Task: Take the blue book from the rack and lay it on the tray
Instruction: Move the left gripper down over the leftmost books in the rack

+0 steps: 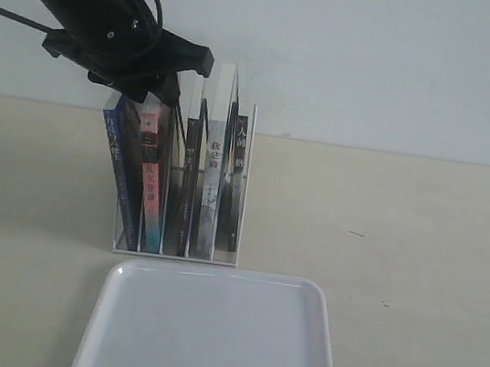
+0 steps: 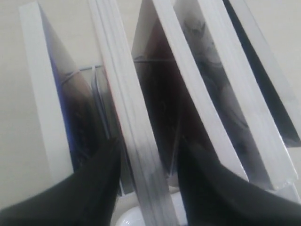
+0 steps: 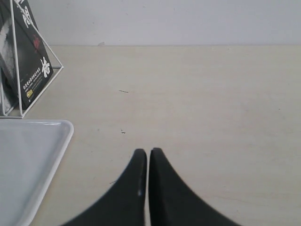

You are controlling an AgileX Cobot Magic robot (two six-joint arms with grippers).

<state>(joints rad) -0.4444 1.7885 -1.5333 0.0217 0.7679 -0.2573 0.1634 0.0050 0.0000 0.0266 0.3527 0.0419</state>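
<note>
The white wire rack (image 1: 246, 184) stands mid-table with several upright books. The blue book (image 1: 117, 174) leans in its leftmost slot, and in the left wrist view it shows a white page edge and a blue cover (image 2: 61, 94). Beside it stands the pink-and-teal book (image 1: 150, 190). My left gripper (image 1: 156, 101) is open over the rack's left end. Its fingers (image 2: 94, 183) straddle the top of the second book's page edge (image 2: 141, 160), with one finger in the gap next to the blue book. The white tray (image 1: 213, 336) lies in front of the rack. My right gripper (image 3: 148, 151) is shut and holds nothing.
Darker books (image 1: 212, 188) fill the rack's right slots. In the right wrist view the rack's corner (image 3: 19, 70) and the tray's rim (image 3: 66, 136) lie to one side of bare beige table (image 3: 197, 103). A pale wall runs behind.
</note>
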